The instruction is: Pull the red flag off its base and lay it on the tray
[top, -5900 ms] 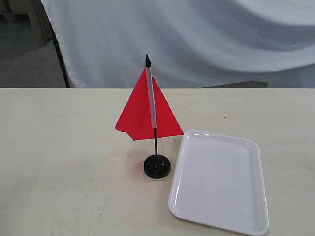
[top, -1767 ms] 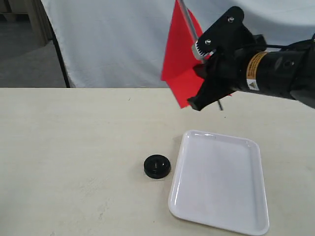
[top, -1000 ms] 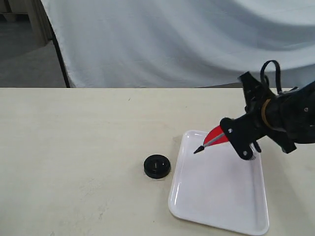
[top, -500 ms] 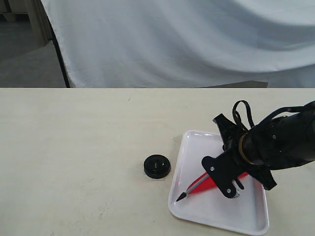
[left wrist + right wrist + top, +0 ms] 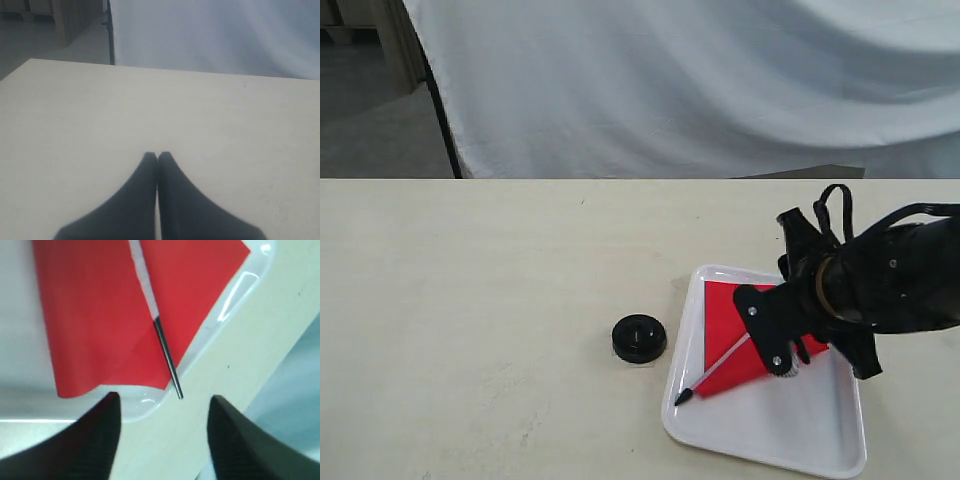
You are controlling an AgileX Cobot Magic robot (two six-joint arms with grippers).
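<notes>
Hovering with jaws spread wide, the right pincer (image 5: 785, 345) is hanging just above the flag (image 5: 725, 320), which is lying flat in the tray (image 5: 760, 455) beneath it. Farther out, past the stick's tip, the base (image 5: 640, 338) is sitting apart. The left pincer (image 5: 157, 160) is sitting closed, empty.

The red flag (image 5: 90, 315) is seen spread flat inside the white tray (image 5: 20, 405), with one corner folded over. Its stick (image 5: 165, 352) is laid across the tray's raised rim (image 5: 235, 295), the black tip just over the tabletop (image 5: 250, 355). The end effector (image 5: 164, 405) is held above, its dark fingers (image 5: 95, 440) parted.
</notes>
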